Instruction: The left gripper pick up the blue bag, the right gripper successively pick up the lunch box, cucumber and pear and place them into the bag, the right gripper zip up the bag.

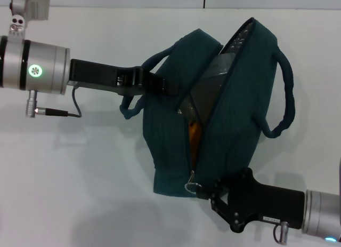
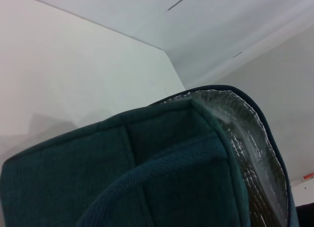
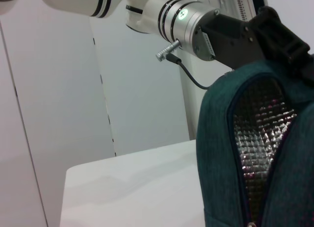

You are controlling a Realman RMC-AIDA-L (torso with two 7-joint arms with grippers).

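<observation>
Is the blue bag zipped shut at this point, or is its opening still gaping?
Partly open: the blue bag gapes at its far end, showing foil lining; the ring pull sits at the near end.

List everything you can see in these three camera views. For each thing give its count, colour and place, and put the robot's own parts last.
blue bag: one, dark teal-blue with silver foil lining, middle of the white table, mouth partly open.
bag handles: two, teal-blue loops, one on each side of the bag.
zipper ring pull: one, silver, at the near end of the bag's opening.
orange item: one, only a sliver seen inside the opening; cannot tell what it is.
table: one, white, under everything.
left gripper: one, black, at the bag's left side by its handle.
right gripper: one, black, at the bag's near end by the ring pull.
</observation>
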